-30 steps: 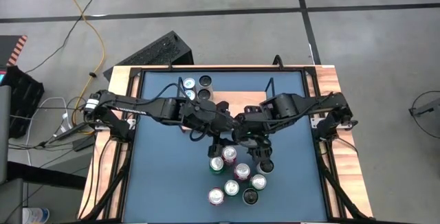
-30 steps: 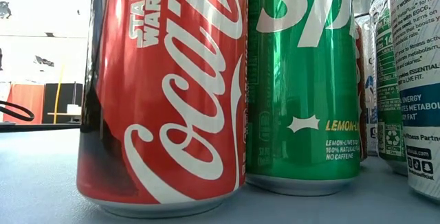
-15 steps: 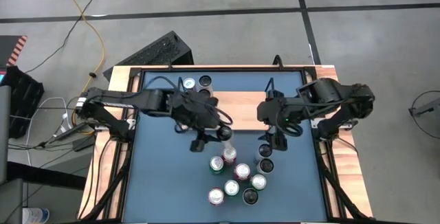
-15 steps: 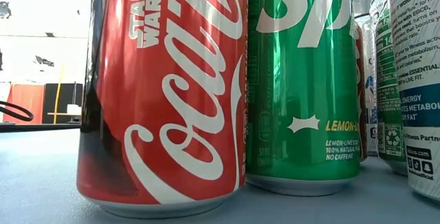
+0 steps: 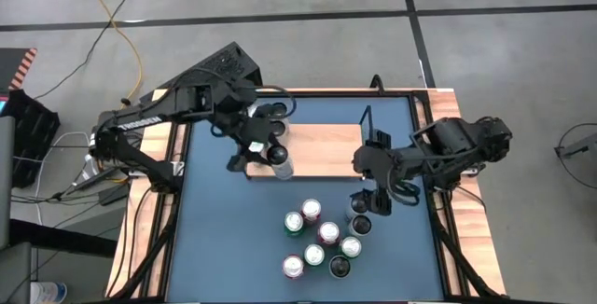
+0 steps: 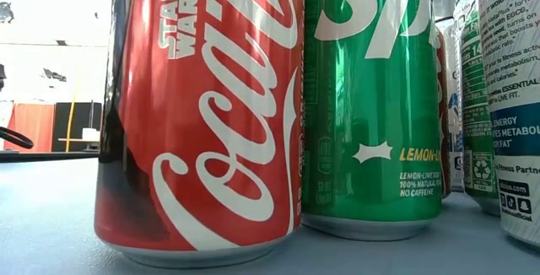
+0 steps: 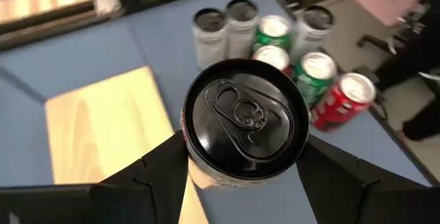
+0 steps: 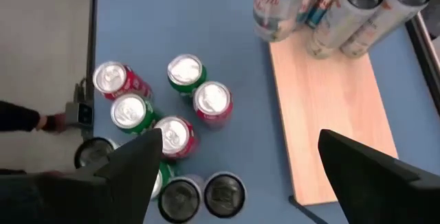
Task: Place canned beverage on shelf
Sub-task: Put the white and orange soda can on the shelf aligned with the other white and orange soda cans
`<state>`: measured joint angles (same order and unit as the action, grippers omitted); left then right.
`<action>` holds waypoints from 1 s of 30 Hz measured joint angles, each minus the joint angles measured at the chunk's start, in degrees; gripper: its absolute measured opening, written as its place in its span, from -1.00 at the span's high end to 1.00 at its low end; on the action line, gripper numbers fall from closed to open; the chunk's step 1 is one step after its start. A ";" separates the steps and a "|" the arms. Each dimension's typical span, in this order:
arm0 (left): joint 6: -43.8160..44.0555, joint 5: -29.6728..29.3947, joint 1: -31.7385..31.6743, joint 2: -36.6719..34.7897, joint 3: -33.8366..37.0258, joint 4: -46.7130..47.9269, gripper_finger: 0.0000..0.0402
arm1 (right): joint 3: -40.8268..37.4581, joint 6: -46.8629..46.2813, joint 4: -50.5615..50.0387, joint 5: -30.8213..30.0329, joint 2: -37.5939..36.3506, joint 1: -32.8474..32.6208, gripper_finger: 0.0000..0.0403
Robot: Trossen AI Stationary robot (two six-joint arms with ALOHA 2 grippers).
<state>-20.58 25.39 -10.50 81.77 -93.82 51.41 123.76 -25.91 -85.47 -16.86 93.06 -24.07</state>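
Left tool [image 7: 240, 176] grips can [image 7: 242, 117] over shelf [image 7: 103, 124].

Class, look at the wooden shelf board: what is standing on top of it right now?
On the shelf, tall cans stand grouped at one end; the rest is bare wood. The left gripper holds a black-topped can above that end, covering part of the board.

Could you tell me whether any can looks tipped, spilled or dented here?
Nothing stands out: the cans on the blue tabletop stand upright, and the black-topped can in the left tool looks undamaged.
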 joint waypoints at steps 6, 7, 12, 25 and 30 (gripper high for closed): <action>-6.26 2.68 -1.81 0.68 0.26 2.18 -0.10 | 0.00 -5.44 0.31 -5.63 0.00 -4.89 -0.85; -6.91 3.15 -2.22 0.88 0.26 1.98 -0.10 | 0.00 -6.28 0.47 -6.24 0.00 -5.39 -0.85; -10.35 4.38 -4.00 1.76 0.26 3.78 -0.10 | 0.00 -10.99 1.20 -10.45 0.02 -7.46 -0.85; -14.29 7.35 -7.16 3.70 0.88 4.63 -0.10 | -0.73 -18.67 2.81 -16.95 0.02 -11.12 -0.85; -14.88 7.19 -7.35 2.44 6.29 1.17 -0.10 | -3.24 -19.30 4.24 -17.70 0.11 -11.22 -0.85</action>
<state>-35.46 32.58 -17.85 84.22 -87.53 52.58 120.53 -45.21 -81.23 -34.57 93.17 -35.29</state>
